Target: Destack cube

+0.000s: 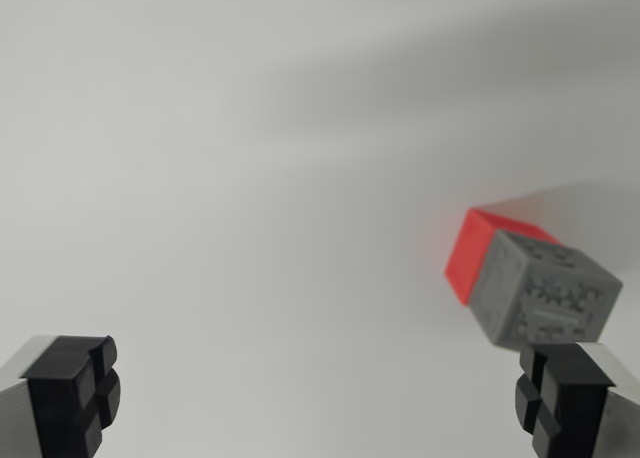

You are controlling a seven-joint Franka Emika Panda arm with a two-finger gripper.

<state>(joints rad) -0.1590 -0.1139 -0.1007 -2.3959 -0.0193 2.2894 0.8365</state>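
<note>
While the gripper (318, 398) gapes wide and empty, a grey cube (545, 290) apparently sits stacked on a red cube (478, 246), just beyond the finger (570, 398) at the wrist view's right.

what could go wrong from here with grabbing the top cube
The gray cube sits far toward the wrist view's right, almost over one finger, not centred in the open gripper. Descending now could knock it off the red cube. The picture is blurred, so alignment may be misjudged.
</note>
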